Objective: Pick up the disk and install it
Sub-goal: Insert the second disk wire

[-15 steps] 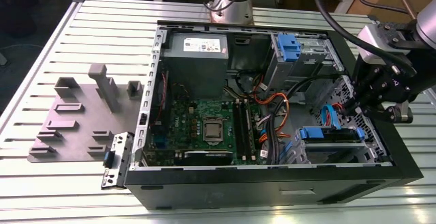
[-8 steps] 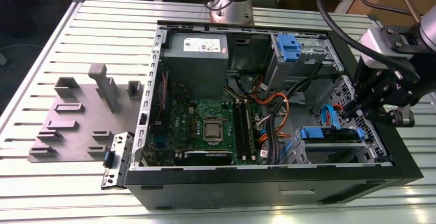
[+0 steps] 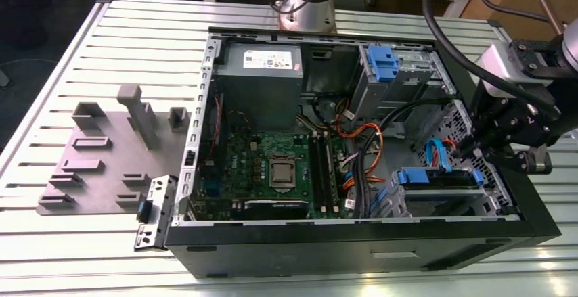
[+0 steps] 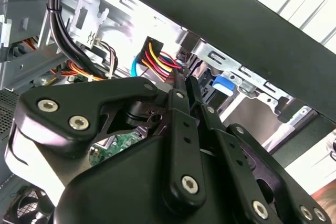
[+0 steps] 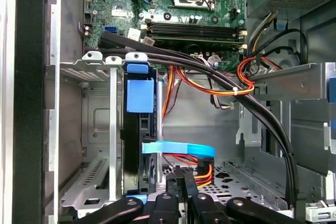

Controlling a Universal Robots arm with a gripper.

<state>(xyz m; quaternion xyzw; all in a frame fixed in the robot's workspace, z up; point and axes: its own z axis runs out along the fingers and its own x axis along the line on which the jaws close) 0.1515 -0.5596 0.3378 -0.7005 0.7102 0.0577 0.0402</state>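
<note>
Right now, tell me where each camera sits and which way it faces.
Exterior view: off the arm, above the table, looking down into the open computer case; the arm and gripper stand at the view's right.
First wrist view: on the wrist, looking past the gripper into the case at the disk in the drive cage.
Second wrist view: on the wrist, close behind the gripper.
Shared: both wrist views show the red-yellow cables by the gripper.

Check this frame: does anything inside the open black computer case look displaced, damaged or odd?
Nothing looks damaged. The flat light-blue cable drapes across the bay opening beside the blue-framed disk seated in the grey metal drive cage, close ahead of the gripper; it could snag.
</note>
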